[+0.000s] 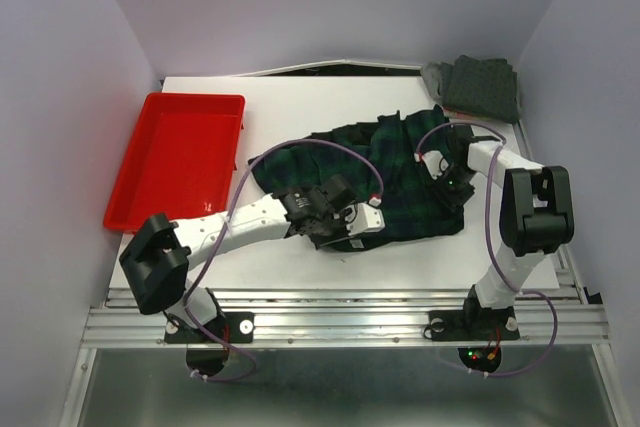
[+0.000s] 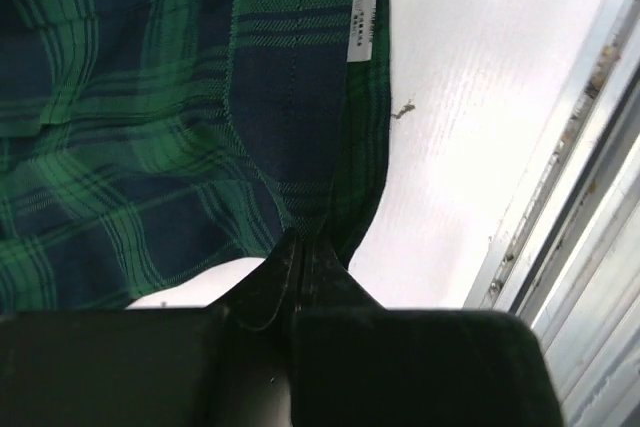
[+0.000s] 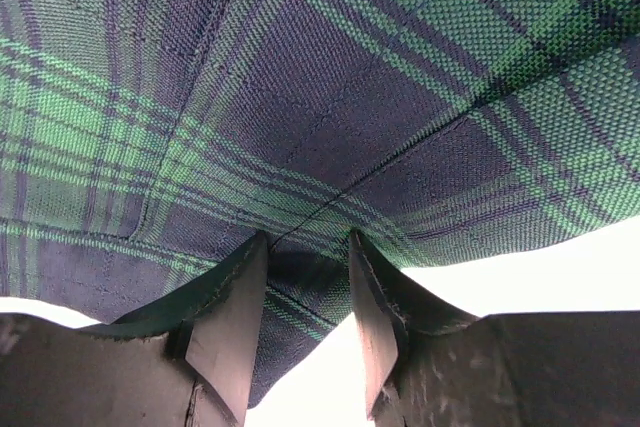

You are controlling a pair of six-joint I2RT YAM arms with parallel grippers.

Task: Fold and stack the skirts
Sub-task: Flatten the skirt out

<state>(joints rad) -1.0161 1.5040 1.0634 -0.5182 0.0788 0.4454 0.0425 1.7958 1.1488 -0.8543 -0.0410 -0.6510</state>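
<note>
While left tool [image 2: 300, 240] clamped on plaid skirt [image 1: 410, 202], right tool [image 3: 308, 247] unclear; red tray [image 1: 180, 162] nearby.

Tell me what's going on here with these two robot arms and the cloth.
Both arms are working on the plaid skirt, which lies spread on the white table. The left gripper is pinched shut on its near edge, and the right gripper is part open around a fold at its right side. A dark dotted skirt lies folded at the far right corner; the plaid one is not yet stacked on it. A red tray sits at the left.
</note>
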